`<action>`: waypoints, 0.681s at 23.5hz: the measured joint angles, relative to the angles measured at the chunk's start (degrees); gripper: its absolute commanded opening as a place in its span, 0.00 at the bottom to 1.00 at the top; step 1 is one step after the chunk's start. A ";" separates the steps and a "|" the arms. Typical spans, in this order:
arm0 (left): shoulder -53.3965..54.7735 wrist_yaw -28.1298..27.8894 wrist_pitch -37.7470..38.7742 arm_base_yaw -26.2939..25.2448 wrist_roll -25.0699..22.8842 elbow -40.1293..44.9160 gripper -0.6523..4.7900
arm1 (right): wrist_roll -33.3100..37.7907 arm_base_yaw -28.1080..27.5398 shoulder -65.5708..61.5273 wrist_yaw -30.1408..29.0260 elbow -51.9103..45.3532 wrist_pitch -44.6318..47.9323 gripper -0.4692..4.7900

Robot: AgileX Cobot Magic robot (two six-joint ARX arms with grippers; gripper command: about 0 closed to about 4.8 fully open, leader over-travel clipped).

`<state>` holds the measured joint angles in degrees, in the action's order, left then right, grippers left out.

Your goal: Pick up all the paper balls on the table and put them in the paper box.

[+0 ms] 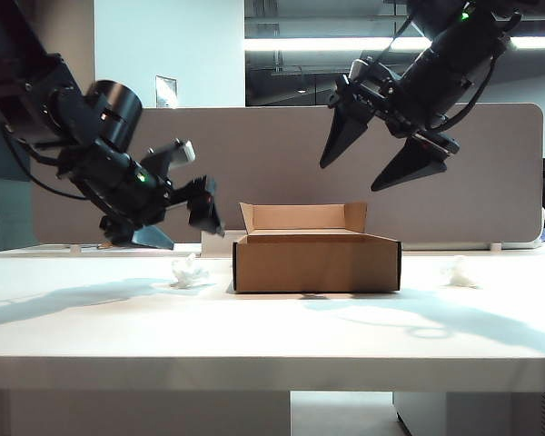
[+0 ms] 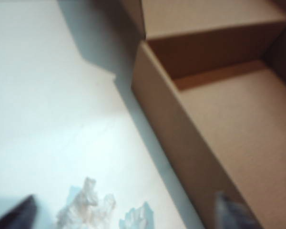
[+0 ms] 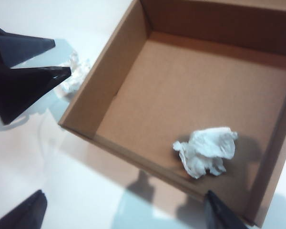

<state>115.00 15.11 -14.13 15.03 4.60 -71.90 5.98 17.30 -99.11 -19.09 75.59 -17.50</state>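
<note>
The brown paper box stands mid-table with its rear flap up. One white paper ball lies inside it. A second paper ball rests on the table just left of the box, and shows blurred in the left wrist view and half hidden in the right wrist view. Another paper ball lies to the box's right. My left gripper hovers open just above the left ball, holding nothing. High over the box my right gripper hangs open and empty.
A grey divider panel runs behind the table. The box's left wall is close to my left gripper. In the right wrist view the left gripper's dark fingers reach in beside the box rim.
</note>
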 measured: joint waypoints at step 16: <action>2.82 -5.31 1.01 1.38 0.26 -0.55 0.70 | 0.00 -0.02 -0.02 -0.02 0.00 -2.12 0.99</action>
<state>117.82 9.80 -13.13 16.40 4.86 -72.44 5.98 17.28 -99.13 -19.11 75.59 -19.62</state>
